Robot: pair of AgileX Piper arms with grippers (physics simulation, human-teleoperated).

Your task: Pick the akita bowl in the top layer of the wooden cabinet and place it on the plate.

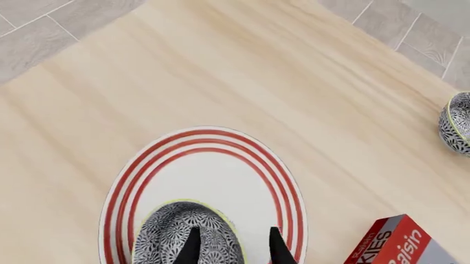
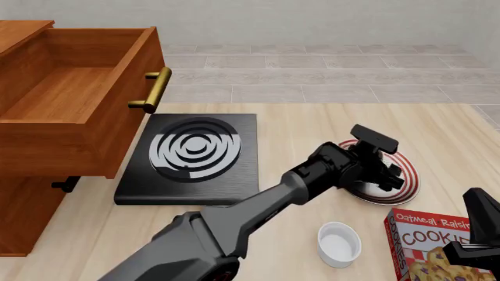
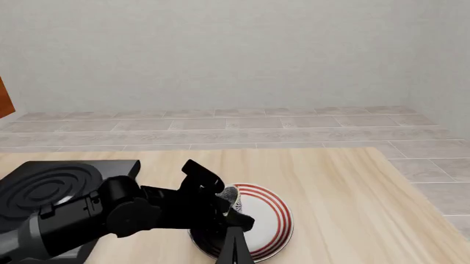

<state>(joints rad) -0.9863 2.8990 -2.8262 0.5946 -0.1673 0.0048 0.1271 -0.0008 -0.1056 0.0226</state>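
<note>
The akita bowl (image 1: 180,234) sits on the plate (image 1: 213,165), toward one side of it; in the right wrist view only a small patch of the bowl (image 3: 229,193) shows behind the left arm. My left gripper (image 1: 236,250) is open and straddles the bowl's wall, one finger inside and one outside. In the front view that gripper (image 2: 381,174) covers the bowl over the plate (image 2: 408,181). The wooden cabinet (image 2: 31,205) stands at the left, its top layer (image 2: 78,99) pulled out with nothing in it. My right gripper (image 2: 476,231) hangs shut at the near right.
A black stove slab (image 2: 191,155) lies between the cabinet and the plate. A white cup (image 2: 339,244) and a cookie box (image 2: 430,249) stand near the front. A second patterned bowl (image 1: 455,124) shows at the left wrist view's edge.
</note>
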